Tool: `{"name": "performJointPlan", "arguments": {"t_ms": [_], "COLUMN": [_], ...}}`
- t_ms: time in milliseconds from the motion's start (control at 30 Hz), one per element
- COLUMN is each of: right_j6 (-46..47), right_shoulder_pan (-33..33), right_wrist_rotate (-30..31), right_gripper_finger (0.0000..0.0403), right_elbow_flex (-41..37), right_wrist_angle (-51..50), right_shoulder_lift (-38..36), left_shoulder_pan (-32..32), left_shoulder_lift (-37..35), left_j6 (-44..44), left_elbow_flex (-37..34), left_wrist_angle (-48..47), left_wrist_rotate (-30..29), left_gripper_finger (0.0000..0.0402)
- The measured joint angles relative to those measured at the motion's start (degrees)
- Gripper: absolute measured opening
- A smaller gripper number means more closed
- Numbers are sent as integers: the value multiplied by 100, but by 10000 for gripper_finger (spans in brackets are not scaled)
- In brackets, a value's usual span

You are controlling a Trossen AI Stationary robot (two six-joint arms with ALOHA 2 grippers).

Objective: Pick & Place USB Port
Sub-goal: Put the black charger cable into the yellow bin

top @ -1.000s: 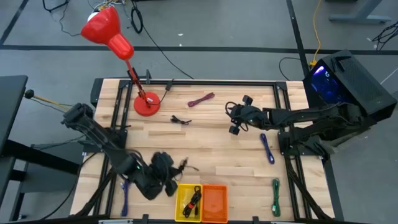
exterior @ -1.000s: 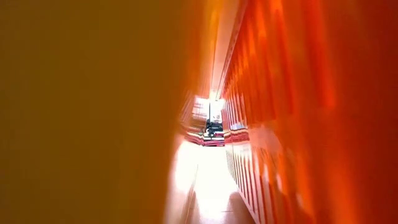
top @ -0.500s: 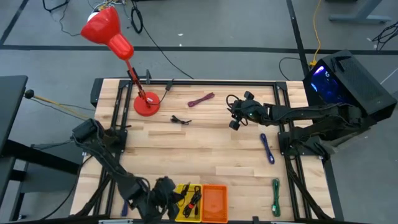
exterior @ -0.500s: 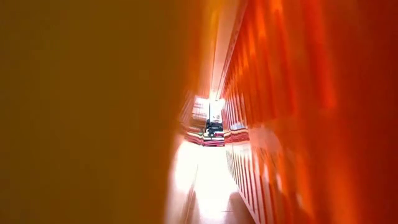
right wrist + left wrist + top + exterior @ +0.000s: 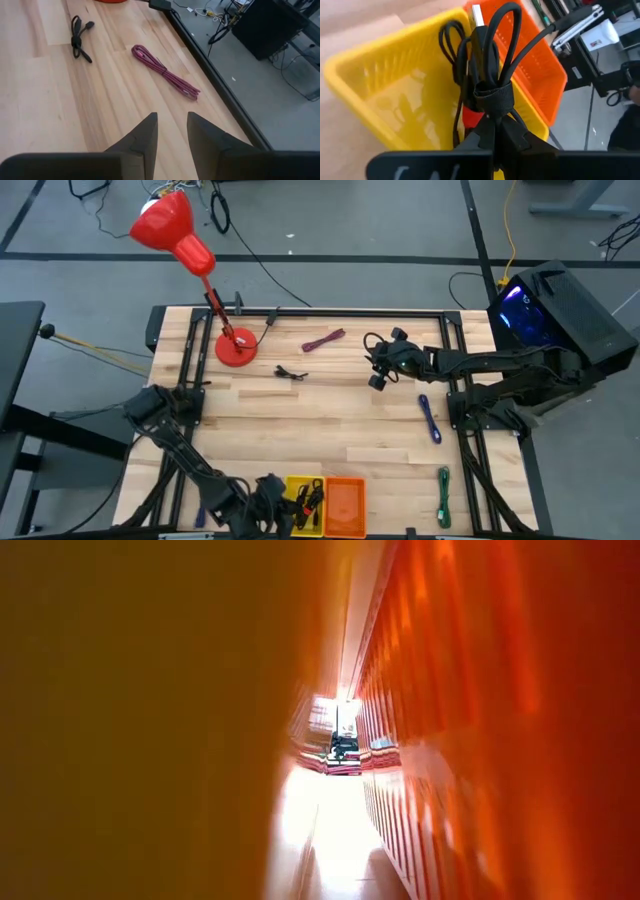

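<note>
two fingers of your left gripper are clamped on a bundled black cable, its usb plug pointing up, held over the yellow bin; the orange bin sits just beside it. in the high view the left gripper is at the near table edge, at the yellow bin, where a black cable lies. your right gripper hovers with a gap between its fingers, nothing in it, near the purple cable and a small black cable. further out on the table: red lamp, blue cable, green cable. low view is filled by orange and yellow bin walls.
</note>
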Motion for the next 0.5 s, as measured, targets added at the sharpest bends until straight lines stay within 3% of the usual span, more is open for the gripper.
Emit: {"name": "performJointPlan", "arguments": {"t_ms": [333,500], "right_j6": [-6,-6], "right_shoulder_pan": [0,0], "right_wrist_rotate": [2,0], "right_gripper_finger": [107,107], "right_elbow_flex": [0,0], "right_wrist_angle": [3,2], "right_shoulder_lift": [0,0], "left_shoulder_pan": [9,7], "left_shoulder_lift": [8,8], "left_j6": [-127,-125], "left_elbow_flex": [0,0], "left_wrist_angle": [83,82], "left_wrist_rotate": [280,418], "left_gripper_finger": [7,40]}}
